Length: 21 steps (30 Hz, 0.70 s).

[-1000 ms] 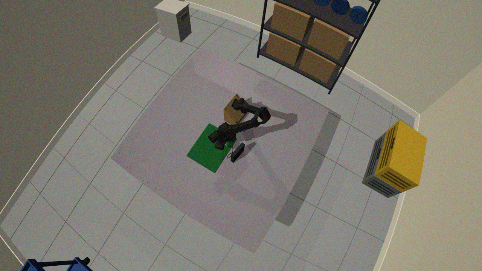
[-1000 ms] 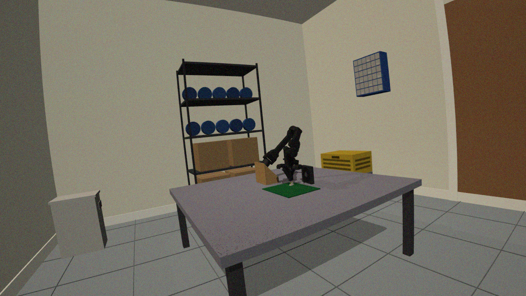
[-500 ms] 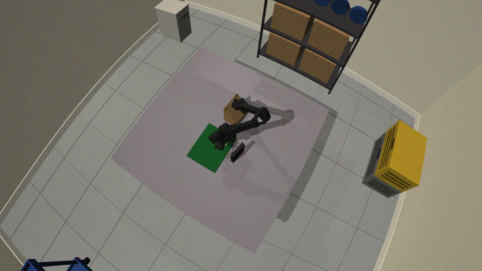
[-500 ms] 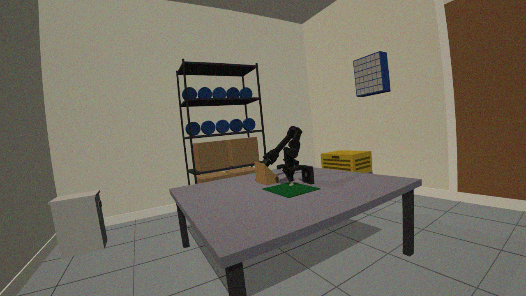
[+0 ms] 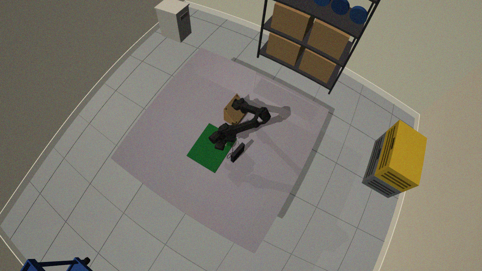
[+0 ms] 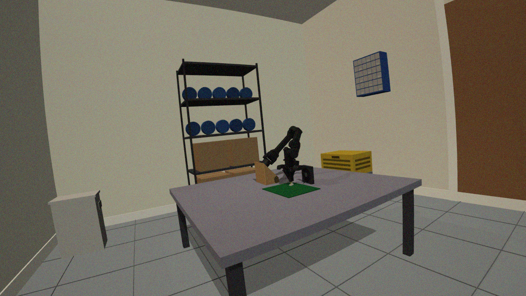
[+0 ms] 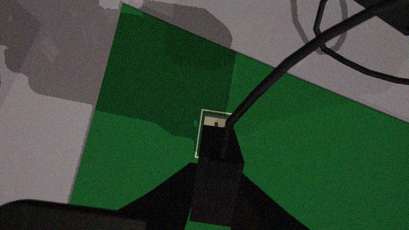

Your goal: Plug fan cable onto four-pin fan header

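The green board (image 5: 202, 151) (image 6: 287, 191) (image 7: 303, 153) lies flat. My gripper (image 6: 291, 179) (image 7: 212, 173) is shut on the black plug (image 7: 215, 140), low over the board. In the wrist view the plug covers most of the white outline (image 7: 199, 135) and of the pale header (image 7: 209, 121). One strip of the header with a dark pin shows past the plug's far edge. Whether the plug sits on the pins or just above them cannot be told. The black cable (image 7: 271, 76) runs from the plug to the fan (image 5: 237, 152) (image 6: 308, 174) (image 7: 394, 14), which stands upright beside the board.
A wooden block (image 5: 231, 116) (image 6: 263, 176) with a slanted face stands on the table (image 5: 161, 128) (image 6: 238, 213) near the board, close to the arm. A loop of cable (image 7: 351, 64) lies between board and fan. Shelving (image 6: 220, 101) and a yellow crate (image 5: 404, 154) (image 6: 342, 162) are beyond the table.
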Available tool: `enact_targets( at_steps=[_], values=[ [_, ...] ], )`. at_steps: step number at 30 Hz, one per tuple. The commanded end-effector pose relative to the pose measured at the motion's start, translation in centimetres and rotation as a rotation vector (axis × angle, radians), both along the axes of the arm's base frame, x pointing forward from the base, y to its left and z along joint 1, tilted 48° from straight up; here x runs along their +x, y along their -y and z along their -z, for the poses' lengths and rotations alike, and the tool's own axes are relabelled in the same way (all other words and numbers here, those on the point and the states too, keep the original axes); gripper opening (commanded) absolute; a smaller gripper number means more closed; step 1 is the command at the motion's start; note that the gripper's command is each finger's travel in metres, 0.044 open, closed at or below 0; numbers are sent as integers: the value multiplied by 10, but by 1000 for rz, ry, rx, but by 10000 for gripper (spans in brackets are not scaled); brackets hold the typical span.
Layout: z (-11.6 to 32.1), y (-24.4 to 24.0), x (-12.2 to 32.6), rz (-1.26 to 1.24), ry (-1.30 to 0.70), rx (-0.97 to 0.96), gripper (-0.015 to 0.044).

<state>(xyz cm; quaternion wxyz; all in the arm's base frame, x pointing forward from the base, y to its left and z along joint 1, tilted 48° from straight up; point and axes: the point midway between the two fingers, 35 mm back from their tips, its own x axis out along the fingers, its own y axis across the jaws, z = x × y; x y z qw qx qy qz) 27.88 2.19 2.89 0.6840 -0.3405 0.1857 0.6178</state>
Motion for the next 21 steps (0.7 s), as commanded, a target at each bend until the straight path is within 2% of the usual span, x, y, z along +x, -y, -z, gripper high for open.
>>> enact_targets(
  at_steps=[1,21],
  values=[
    [0,-1,0,4,-1,4,0],
    [4,-4,1,4,-2,4,0]
  ],
)
